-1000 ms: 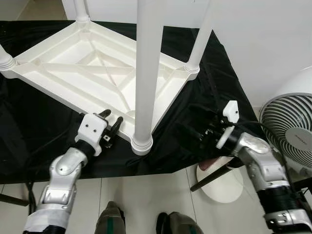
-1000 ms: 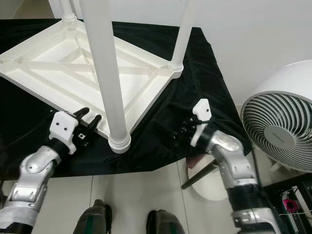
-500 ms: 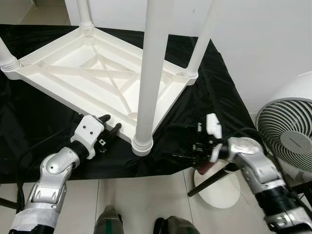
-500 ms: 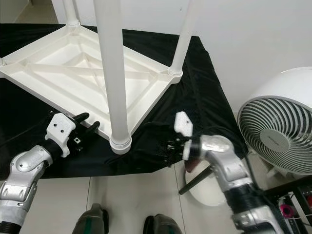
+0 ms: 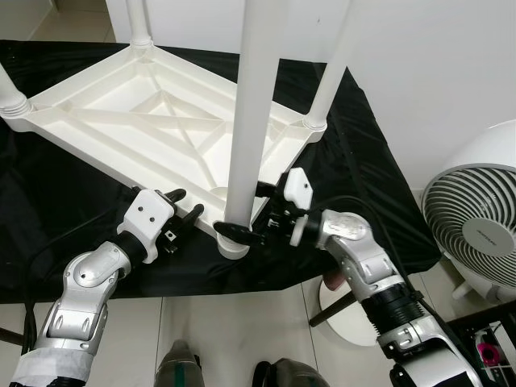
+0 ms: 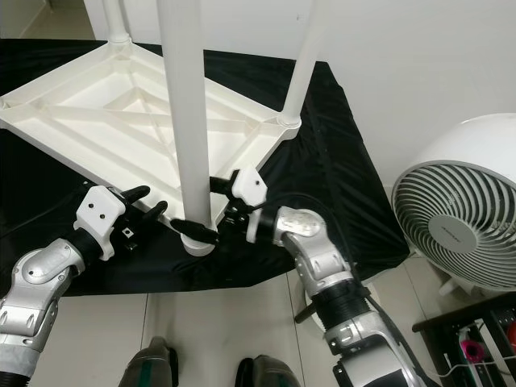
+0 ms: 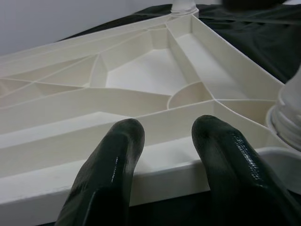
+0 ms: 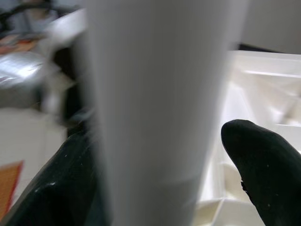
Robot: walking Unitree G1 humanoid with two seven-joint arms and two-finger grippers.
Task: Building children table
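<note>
Scene: We stand over a white plastic children's table top (image 5: pixel 137 121) lying upside down on a bench draped in black cloth (image 5: pixel 355 161), its ribbed underside facing up and legs rising from its corners.

Near leg: The leg (image 5: pixel 250 113) at the corner closest to us stands upright in its socket, its ringed collar (image 5: pixel 232 242) at the table top's edge.

Right gripper (image 5: pixel 246 216): Our fingers reach in from the right and straddle the near leg just above the collar, one on each side. The right wrist view shows a finger (image 8: pixel 263 160) close beside the blurred white shaft, but we cannot tell whether the fingers are pressing on it yet.

Left gripper (image 5: pixel 184 211): Our fingers are spread open, tips resting at the table top's near rim beside the leg's corner, grasping nothing.

Step in hand: We judge this to be seating or tightening the near leg.

Doing it well: Close squarely on the round shaft low down, near the collar, so it does not slip or tilt; hold the rim steady with the left gripper so the table top does not slide on the cloth.

Nearby: A white fan (image 5: pixel 476 226) stands on the floor to our right.
</note>
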